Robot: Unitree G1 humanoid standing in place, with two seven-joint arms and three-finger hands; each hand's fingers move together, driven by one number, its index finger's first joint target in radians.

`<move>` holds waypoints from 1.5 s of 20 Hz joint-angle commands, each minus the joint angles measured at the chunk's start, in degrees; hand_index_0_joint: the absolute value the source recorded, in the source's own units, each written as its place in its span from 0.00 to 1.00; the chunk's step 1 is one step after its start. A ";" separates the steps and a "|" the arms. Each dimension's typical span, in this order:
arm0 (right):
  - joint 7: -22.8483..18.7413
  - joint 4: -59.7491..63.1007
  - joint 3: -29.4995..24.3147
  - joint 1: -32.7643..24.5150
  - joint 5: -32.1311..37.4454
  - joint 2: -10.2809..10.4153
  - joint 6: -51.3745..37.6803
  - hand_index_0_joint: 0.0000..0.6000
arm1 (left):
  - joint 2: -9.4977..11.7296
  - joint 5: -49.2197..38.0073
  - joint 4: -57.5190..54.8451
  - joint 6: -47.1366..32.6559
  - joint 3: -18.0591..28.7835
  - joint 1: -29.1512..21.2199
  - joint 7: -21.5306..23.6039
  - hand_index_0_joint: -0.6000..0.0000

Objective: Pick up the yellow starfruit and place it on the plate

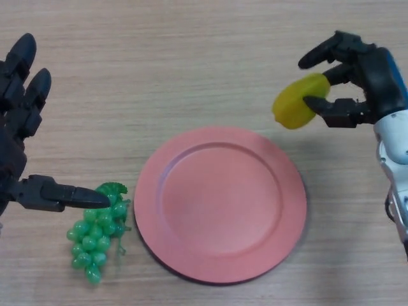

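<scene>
The yellow starfruit (299, 102) is held in my right hand (360, 80), whose fingers and thumb are curled round it. It hangs above the table just past the upper right rim of the pink plate (220, 258). The plate lies flat in the middle of the wooden table with nothing on it. My left hand (22, 127) is open at the left edge, fingers straight, its thumb stretching towards the grapes.
A bunch of green grapes (95, 233) lies on the table just left of the plate, under the tip of my left thumb. The wooden table (191, 57) stretches bare behind the plate.
</scene>
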 commanded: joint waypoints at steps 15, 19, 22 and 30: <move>-11.51 -18.35 15.11 14.11 20.53 2.93 10.24 1.00 | 2.08 0.33 -5.30 -2.84 -0.28 -3.57 0.70 1.00; -6.62 -17.10 14.95 15.12 16.07 2.93 15.26 1.00 | 1.50 0.83 -8.02 0.56 -1.60 -3.90 0.53 1.00; -4.02 -17.40 14.15 15.11 11.57 2.93 15.06 0.33 | 1.23 1.72 -9.52 1.29 -1.86 -3.38 0.51 1.00; 1.34 -34.83 5.40 15.61 8.59 2.93 16.35 0.00 | 0.22 2.21 -16.12 7.06 -2.07 -1.31 -0.03 1.00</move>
